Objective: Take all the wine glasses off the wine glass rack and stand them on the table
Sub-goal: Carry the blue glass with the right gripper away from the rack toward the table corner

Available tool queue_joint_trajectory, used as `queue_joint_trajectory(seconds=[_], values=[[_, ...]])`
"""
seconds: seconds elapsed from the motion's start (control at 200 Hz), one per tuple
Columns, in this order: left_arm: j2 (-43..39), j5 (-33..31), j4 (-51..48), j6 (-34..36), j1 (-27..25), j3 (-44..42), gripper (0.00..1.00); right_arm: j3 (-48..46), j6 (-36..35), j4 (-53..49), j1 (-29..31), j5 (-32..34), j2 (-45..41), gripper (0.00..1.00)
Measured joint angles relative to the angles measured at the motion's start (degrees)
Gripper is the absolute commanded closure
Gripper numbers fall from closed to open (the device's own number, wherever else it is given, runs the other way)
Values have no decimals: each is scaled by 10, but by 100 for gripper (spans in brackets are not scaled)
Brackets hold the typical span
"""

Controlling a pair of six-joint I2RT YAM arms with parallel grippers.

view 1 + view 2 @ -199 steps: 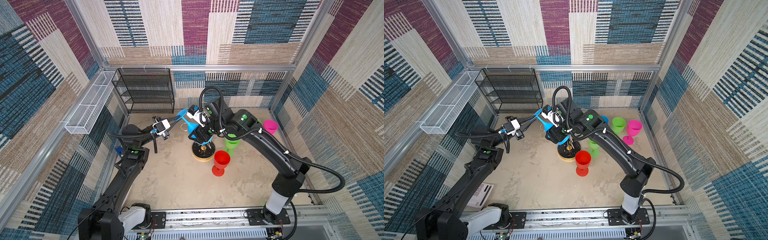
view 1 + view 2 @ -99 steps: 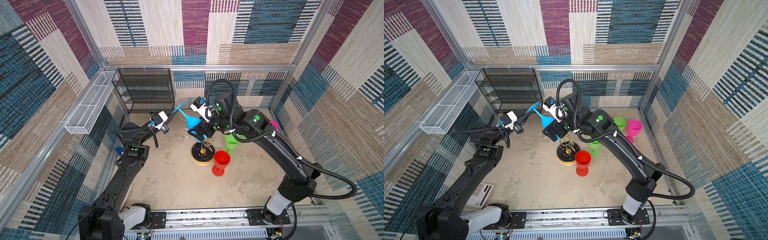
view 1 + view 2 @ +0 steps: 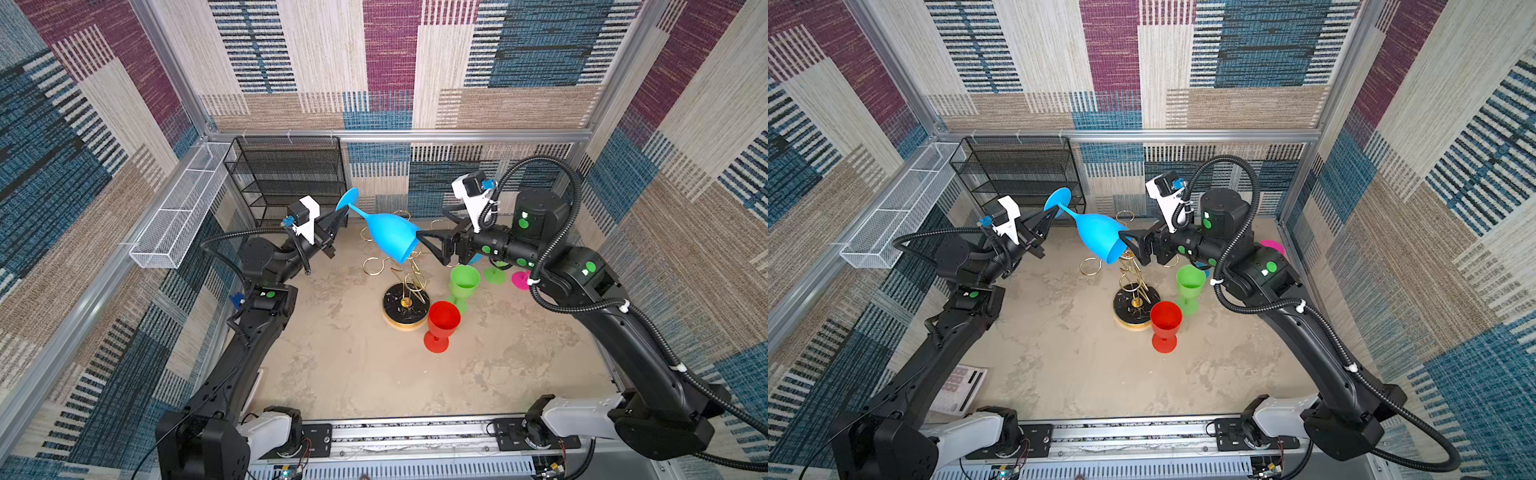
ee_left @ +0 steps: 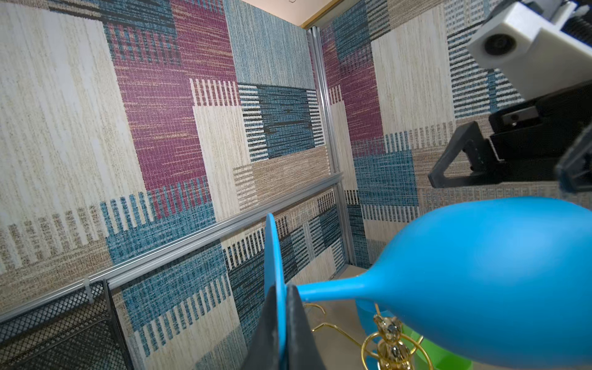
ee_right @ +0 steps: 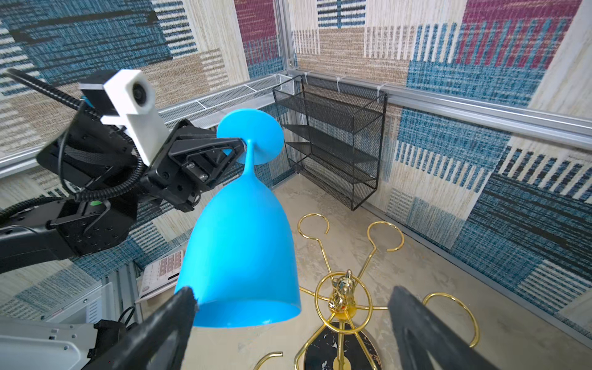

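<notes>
Left gripper [image 3: 343, 214]: clamped on the foot disc of the blue wine glass [image 3: 390, 239].
Right gripper [image 5: 293, 293]: jaws wide apart, one finger [image 5: 182, 304] just beside bowl rim; contact unclear.
Glass axis: tilted, nearly level; foot up toward left gripper, mouth down toward right gripper.
Glass place: in air, above the wine glass rack [image 3: 406, 309], apart from its rings.
Nearby: red glass [image 3: 442, 322], green glass [image 3: 463, 282] upright beside rack base.

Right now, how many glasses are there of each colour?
Blue glass: 1
Red glass: 1
Green glass: 2, second half hidden
Pink glass: 1
Total: 5, not counting a blue scrap beside them, too hidden to call.
</notes>
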Motion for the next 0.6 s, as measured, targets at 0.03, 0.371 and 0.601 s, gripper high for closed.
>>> queue_joint_trajectory(seconds=[0.03,0.371,0.601], values=[[1,0,-2,-13,0,3,100,-7,4,10,-2,0,-7,16],[1,-12,-11,-117,1,2,100,-39,37,73,-4,7,-12,38],[-2,-12,-18,-134,1,2,100,-41,50,95,6,1,11,41]])
